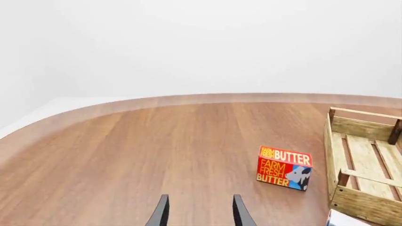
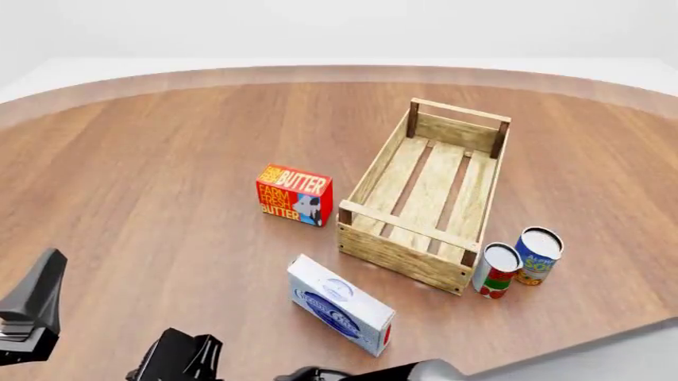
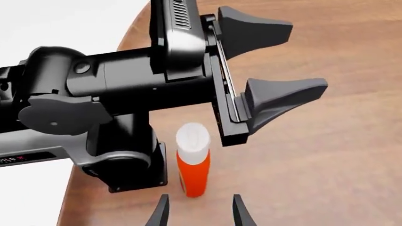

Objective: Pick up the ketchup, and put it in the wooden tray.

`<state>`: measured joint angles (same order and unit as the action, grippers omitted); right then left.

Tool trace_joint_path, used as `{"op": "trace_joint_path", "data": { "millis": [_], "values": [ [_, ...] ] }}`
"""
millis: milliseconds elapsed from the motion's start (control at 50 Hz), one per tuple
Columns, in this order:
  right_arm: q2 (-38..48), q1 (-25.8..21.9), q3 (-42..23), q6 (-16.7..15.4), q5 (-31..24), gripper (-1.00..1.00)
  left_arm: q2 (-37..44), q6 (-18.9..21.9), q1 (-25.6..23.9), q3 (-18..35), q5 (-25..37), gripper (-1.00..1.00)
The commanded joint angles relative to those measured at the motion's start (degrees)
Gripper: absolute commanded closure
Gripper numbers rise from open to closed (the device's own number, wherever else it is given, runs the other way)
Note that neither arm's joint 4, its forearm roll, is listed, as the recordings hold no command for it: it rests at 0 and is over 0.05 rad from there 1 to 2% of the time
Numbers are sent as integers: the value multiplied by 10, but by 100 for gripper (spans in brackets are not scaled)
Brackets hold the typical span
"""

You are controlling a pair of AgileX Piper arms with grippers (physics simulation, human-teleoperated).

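My right tool (image 3: 196,213), spread, faces the ketchup (image 3: 193,165); I should straddle its body squarely, clearing the left tool (image 3: 276,63), also spread.

Bright, even, diffuse light in all three renders; only faint soft shadows under things on the worktop (image 2: 159,182), no glare, everything sharp, backgrounds washed out to near white

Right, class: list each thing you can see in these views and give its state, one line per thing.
ketchup: upright, cap on, ungrasped, outside the tray.
wooden tray: upright, empty.
butter box: standing, closed.
white carton: lying on its side.
red-and-white can: upright.
blue can: upright.
left gripper: open, holding nothing.
right gripper: open, ketchup just ahead.
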<state>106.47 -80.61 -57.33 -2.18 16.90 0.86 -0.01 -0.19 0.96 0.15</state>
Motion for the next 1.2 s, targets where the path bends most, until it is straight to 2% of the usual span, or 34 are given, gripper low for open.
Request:
{"op": "trace_joint_path", "data": {
  "millis": [20,140,360,720,960,1200],
  "values": [
    [23,-1,-23,-14,-4,-100,-2,0,0,0,2,-100],
    [44,-2,-45,-31,-12,-100,-2,0,0,0,2,-100],
    [83,3,-63,-39,-4,-100,-2,0,0,0,2,-100],
    [124,-1,-94,-36,-6,-100,-2,0,0,0,2,-100],
    [147,0,-114,-51,-12,-100,-2,0,0,0,2,-100],
    [165,-3,-130,-52,-14,-100,-2,0,0,0,2,-100]
  ]
}}
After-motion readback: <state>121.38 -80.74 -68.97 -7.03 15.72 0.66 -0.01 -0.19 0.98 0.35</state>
